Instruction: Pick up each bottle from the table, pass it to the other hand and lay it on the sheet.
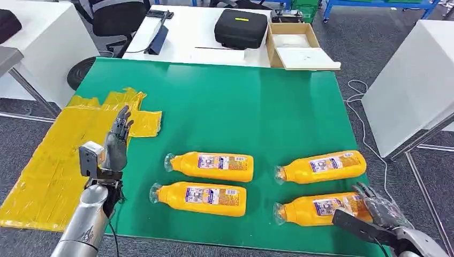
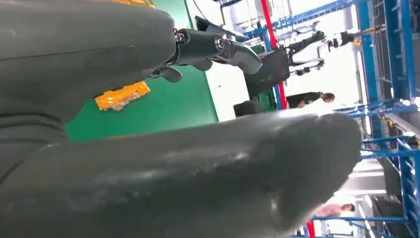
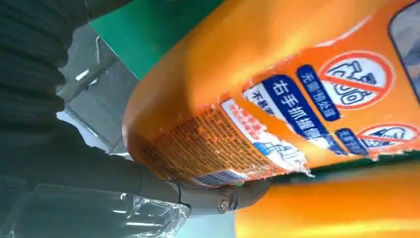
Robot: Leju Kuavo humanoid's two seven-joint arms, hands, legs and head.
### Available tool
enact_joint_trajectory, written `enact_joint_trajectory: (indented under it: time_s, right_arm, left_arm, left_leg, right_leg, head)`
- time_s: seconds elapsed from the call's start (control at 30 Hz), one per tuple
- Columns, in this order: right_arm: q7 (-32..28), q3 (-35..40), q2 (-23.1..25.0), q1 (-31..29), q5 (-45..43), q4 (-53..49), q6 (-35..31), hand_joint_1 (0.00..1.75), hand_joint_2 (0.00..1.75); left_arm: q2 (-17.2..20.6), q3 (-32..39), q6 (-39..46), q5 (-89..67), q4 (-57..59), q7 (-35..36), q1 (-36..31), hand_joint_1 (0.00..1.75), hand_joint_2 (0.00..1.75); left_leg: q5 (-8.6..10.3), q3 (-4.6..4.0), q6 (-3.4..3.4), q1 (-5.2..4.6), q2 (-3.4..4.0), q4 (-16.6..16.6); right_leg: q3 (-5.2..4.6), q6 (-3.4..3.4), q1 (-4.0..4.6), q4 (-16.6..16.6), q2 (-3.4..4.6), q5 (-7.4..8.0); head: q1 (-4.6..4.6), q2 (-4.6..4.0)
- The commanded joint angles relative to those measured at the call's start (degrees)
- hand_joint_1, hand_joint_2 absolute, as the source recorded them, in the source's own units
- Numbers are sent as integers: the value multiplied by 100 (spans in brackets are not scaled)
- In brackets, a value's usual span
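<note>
Four orange bottles lie on their sides on the green table: far left, near left, far right, near right. My right hand wraps the base end of the near right bottle, fingers over it and thumb along its near side; the bottle still rests on the table. Above the table's left edge my left hand is raised with its fingers straight and apart, holding nothing. The yellow sheet lies crumpled to the left of that hand.
Beyond the green table, a white desk carries a black case and an open cardboard box. An office chair stands at the far left. A white table and a floor cable lie to the right.
</note>
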Motion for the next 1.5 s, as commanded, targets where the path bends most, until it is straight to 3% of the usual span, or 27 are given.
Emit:
enact_joint_trajectory:
  time_s: [0.03, 0.2, 0.23, 0.27, 0.6, 1.07, 1.1, 1.13, 1.17, 1.5]
  right_arm:
    - [170, 444, 388, 461, -5, -157, 200, 0, 175]
    - [314, 747, 662, 663, 33, -630, 372, 0, 175]
    - [314, 747, 662, 663, 33, -630, 372, 0, 175]
    - [381, 753, 729, 703, 52, -741, 380, 0, 175]
    - [545, 694, 1072, 733, 171, -1067, 416, 0, 175]
    - [365, 482, 1411, 666, 586, -1122, 467, 0, 175]
    - [359, 479, 1410, 669, 593, -1118, 465, 5, 175]
    - [359, 479, 1410, 669, 593, -1118, 465, 47, 175]
    - [318, 468, 1379, 696, 604, -1099, 491, 173, 175]
    - [236, 434, 1407, 751, 701, -1205, 577, 175, 175]
  left_arm:
    - [13, -290, 2, 27, 750, 8, -487, 0, 0]
    - [-37, -347, 23, 29, 790, 24, -556, 0, 0]
    - [-37, -347, 23, 29, 790, 24, -556, 0, 0]
    - [-43, -368, 37, 27, 812, 27, -569, 0, 0]
    - [-96, -458, 45, 63, 976, 53, -712, 0, 0]
    - [-70, -522, 78, 146, 1031, 23, -697, 0, 0]
    - [-70, -522, 78, 148, 1030, 21, -695, 0, 0]
    - [-70, -522, 78, 148, 1030, 21, -695, 0, 0]
    - [-66, -521, 79, 155, 1029, 16, -689, 0, 0]
    - [-55, -499, 103, 191, 984, -2, -663, 0, 0]
  left_leg:
    - [-2, 20, -25, 14, -20, -6]
    - [-3, 18, -21, 14, -7, -3]
    - [-6, 31, -43, 20, -14, -6]
    - [-3, 18, -20, 17, -6, -3]
    - [-4, 31, -32, 18, -4, -3]
    - [-2, 26, -21, 12, 13, -2]
    - [-4, 31, -30, 15, 10, -2]
    - [-3, 28, -25, 14, 11, -2]
    - [-4, 31, -32, 15, 10, -3]
    - [-4, 30, -24, 13, 8, -3]
  right_leg:
    - [30, -16, 14, -14, -24, -6]
    - [22, -13, 13, -10, -14, -3]
    - [39, -27, 19, -14, -24, -9]
    - [23, -13, 14, -10, -13, -3]
    - [25, -36, 11, -8, -17, 4]
    - [17, -28, 6, -4, 0, 8]
    - [24, -34, 9, -6, -3, 6]
    - [21, -31, 8, -5, -2, 7]
    - [26, -34, 10, -7, -4, 6]
    - [24, -30, 7, -5, -4, 6]
  head:
    - [4, 0]
    - [4, 0]
    - [2, 0]
    - [7, 0]
    - [4, 0]
    - [2, 0]
    - [2, 0]
    - [4, 0]
    - [2, 0]
    - [2, 0]
